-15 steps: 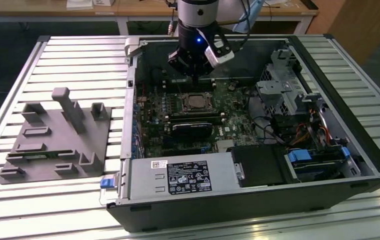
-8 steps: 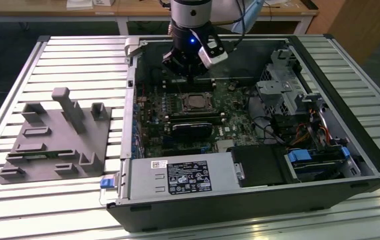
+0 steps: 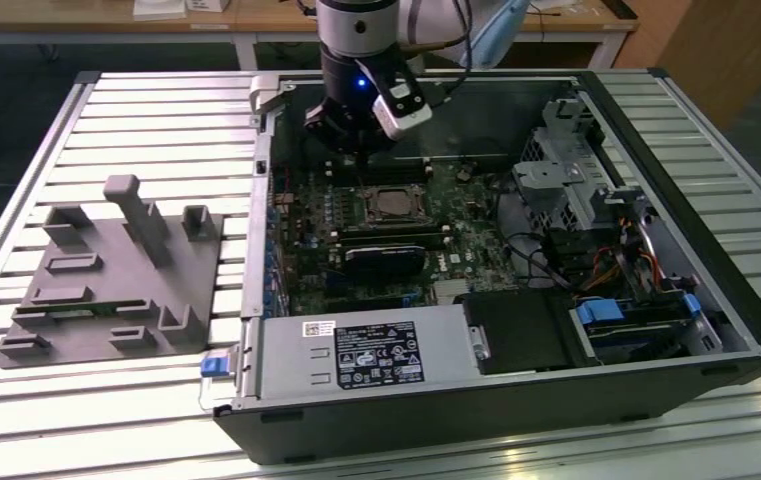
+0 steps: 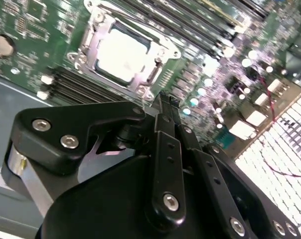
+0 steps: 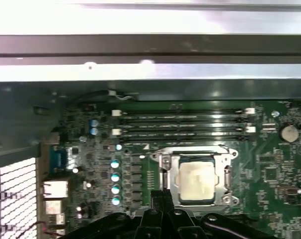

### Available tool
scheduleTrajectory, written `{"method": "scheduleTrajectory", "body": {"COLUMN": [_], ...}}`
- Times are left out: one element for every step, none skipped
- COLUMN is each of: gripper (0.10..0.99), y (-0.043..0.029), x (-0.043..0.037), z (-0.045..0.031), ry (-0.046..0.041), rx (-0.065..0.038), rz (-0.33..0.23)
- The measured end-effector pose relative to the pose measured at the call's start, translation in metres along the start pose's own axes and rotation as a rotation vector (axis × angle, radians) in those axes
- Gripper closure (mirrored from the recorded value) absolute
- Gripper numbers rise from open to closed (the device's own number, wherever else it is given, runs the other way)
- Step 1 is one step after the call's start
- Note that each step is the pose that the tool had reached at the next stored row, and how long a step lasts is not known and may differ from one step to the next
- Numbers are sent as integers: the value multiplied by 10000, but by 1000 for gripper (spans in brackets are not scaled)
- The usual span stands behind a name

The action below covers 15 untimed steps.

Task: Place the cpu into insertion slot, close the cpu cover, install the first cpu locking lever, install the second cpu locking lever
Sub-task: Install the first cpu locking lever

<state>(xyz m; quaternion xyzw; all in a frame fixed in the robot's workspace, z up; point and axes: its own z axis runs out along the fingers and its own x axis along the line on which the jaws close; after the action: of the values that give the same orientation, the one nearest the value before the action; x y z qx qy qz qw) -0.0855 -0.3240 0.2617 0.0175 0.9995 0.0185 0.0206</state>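
Note:
The cpu (image 3: 387, 205) (image 4: 121, 54) (image 5: 195, 180) lies flat in the insertion slot (image 5: 229, 175) on the green motherboard, its pale metal top showing. The silvery cpu cover (image 4: 88, 44) (image 5: 171, 169) frames it and looks folded down around the chip. My gripper (image 3: 340, 148) (image 4: 163, 102) (image 5: 161, 195) hangs just off the socket's edge, on the far side in the exterior view. Its black fingers are pressed together with nothing between them. I cannot tell how the locking levers stand.
The open computer case (image 3: 740, 330) sits on a slatted metal table, with memory slots (image 5: 183, 124) beside the socket. A black card (image 3: 387, 255), cables and drive bays (image 3: 620, 320) fill the case's near and right parts. A grey fixture block (image 3: 113, 270) stands at the exterior view's left.

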Motion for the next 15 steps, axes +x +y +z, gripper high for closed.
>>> {"method": "scheduleTrajectory", "body": {"gripper": [980, 980, 980, 980, 980, 980, 980, 980, 980, 980, 980, 980, 980, 980, 980], "y": [-1, -2, -2, -3, -4, -4, -5, -6, -7, -8, -9, -11, -11, -12, -13], "x": [25, 48, 70, 89, 106, 122, 136, 148, 158, 166, 173, 179, 186, 192, 198], "z": [0, -1, -1, -1, -2, -2, -2, -3, -3, -4, -4, -4, -4, -4, -5], "ry": [-1, -1, 1, 1, 1, 3, 4, 7, 10, 12, 17, 24, 28, 35, 42], "rx": [-7, -15, -25, -36, -52, -77, -117, -187, -290, -399, -521, -670, -865, -1045, -1225], "rz": [3, 5, 6, 6, 7, 9, 10, 14, 17, 21, 27, 34, 43, 50, 57]}}
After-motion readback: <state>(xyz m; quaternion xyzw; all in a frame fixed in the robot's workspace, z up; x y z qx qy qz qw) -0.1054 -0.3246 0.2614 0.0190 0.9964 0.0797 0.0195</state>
